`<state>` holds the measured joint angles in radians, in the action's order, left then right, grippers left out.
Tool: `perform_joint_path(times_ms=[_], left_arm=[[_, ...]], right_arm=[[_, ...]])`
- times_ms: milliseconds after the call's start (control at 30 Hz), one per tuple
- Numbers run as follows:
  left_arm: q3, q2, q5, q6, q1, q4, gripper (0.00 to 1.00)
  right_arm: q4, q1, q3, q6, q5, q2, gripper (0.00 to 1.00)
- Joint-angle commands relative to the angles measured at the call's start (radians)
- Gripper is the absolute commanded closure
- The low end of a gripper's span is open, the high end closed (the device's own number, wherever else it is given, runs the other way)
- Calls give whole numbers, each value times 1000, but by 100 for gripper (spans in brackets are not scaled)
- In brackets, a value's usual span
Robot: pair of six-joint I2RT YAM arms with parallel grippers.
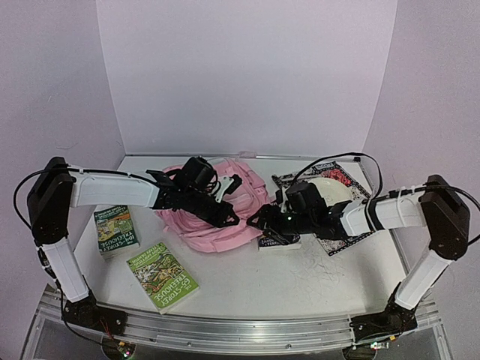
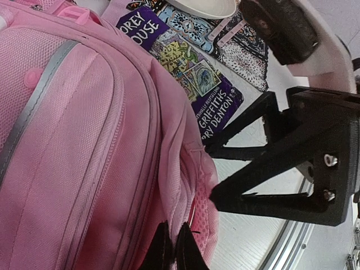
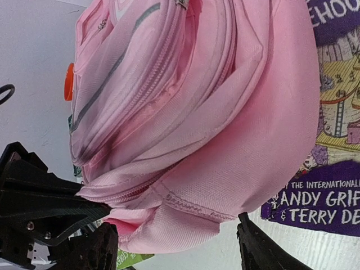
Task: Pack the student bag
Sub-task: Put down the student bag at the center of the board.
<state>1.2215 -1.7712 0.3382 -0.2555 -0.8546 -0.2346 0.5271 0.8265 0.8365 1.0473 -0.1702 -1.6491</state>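
We list, on the bench (image 1: 247, 289):

- Student bag (image 1: 217, 225): centre, toward the back wall.
- Far-left book (image 1: 117, 229): left of the bag, apart from it.
- Near-left book (image 1: 162, 276): in front of the far-left book, nearer the front edge.
- Third book (image 2: 185, 67): just beside the bag's right edge.
- Flat case (image 1: 346, 177): behind and right of the third book.
- Dish (image 1: 330, 191): on the flat case.
- Left pincer (image 2: 175, 250): on the bag's right front edge.
- Right pincer (image 3: 179, 247): astride that same edge from the right, over the third book.

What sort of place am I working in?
Probably a lab test cell: plain pale backdrop panels, an aluminium rail along the table's near edge, and a soft pink fabric backpack among paperback books.
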Motion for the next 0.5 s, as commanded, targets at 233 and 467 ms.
perform_joint_path(times_ms=[233, 467], left_arm=[[81, 9, -18, -34, -15, 82, 89], [23, 21, -87, 54, -17, 44, 81]], right_arm=[[144, 21, -20, 127, -20, -98, 56], [55, 22, -7, 36, -6, -57, 91]])
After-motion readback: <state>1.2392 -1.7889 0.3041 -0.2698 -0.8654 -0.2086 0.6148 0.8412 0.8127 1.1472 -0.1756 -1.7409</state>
